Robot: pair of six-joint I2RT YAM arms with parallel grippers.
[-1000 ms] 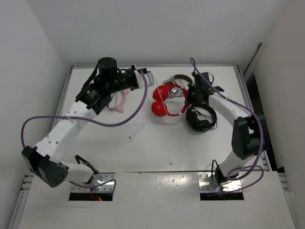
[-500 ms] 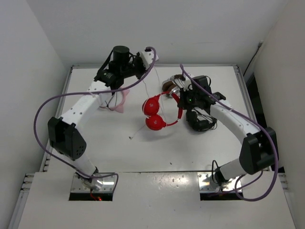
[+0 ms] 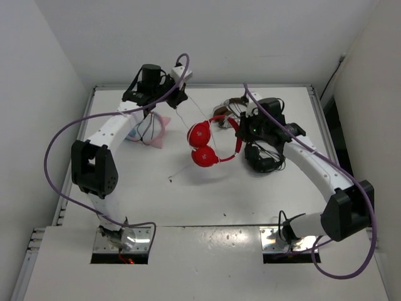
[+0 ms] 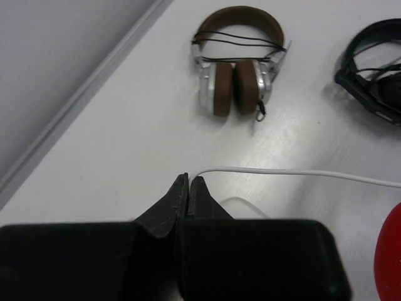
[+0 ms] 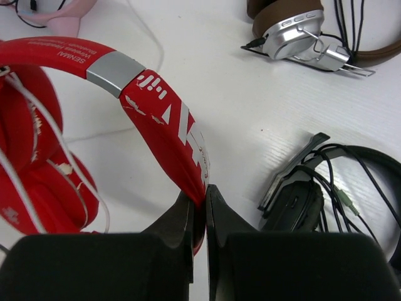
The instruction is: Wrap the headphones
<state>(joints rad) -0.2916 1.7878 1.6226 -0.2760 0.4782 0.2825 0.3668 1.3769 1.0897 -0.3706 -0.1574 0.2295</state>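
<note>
White table [image 3: 250,194], headphones [image 5: 150,100] gripped by right pincer [image 5: 199,199]

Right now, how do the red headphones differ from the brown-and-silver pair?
The red headphones are clamped at the headband by the right end effector; the brown-and-silver headphones lie free on the table. The red pair's white cable stretches out to the left end effector, while the brown pair's dark cable is wound across its band. Both are over-ear, cups side by side.
</note>
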